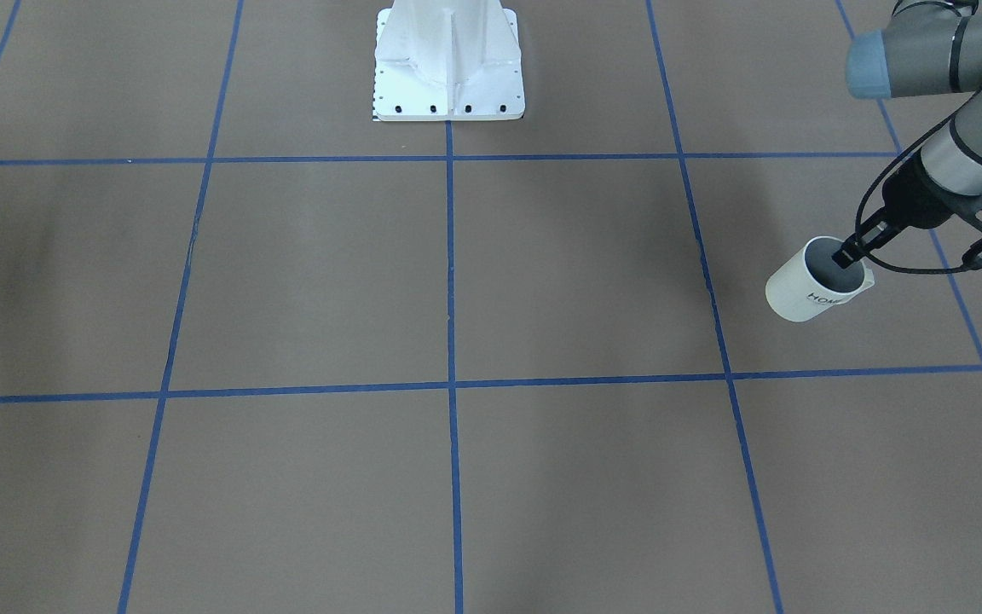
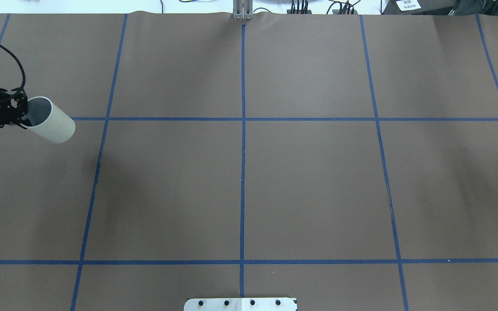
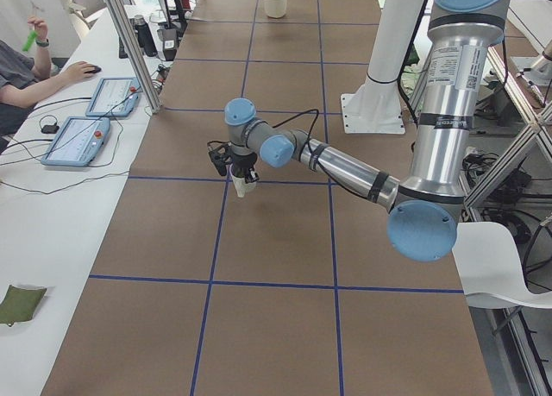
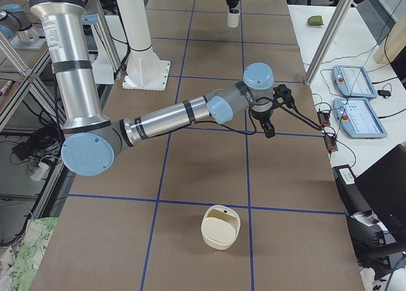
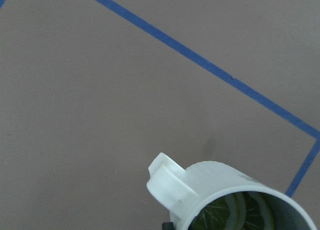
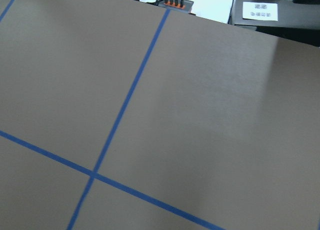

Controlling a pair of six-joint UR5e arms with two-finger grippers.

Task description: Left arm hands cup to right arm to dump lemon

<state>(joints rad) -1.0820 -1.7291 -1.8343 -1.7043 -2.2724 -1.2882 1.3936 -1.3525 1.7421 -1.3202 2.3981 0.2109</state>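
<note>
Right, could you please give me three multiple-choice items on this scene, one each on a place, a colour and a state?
1. Where is the lemon?
A) on a plate
B) inside the cup
C) in a bowl

2. What colour are the tape lines on the table?
A) blue
B) red
C) yellow

3. The left gripper is:
A) open above the table
B) shut on the cup's rim
C) out of view

Answers:
1 B, the left wrist view shows it down in the cup's mouth.
2 A, the grid is blue in every view.
3 B, its jaws clamp the rim by the handle.
</note>
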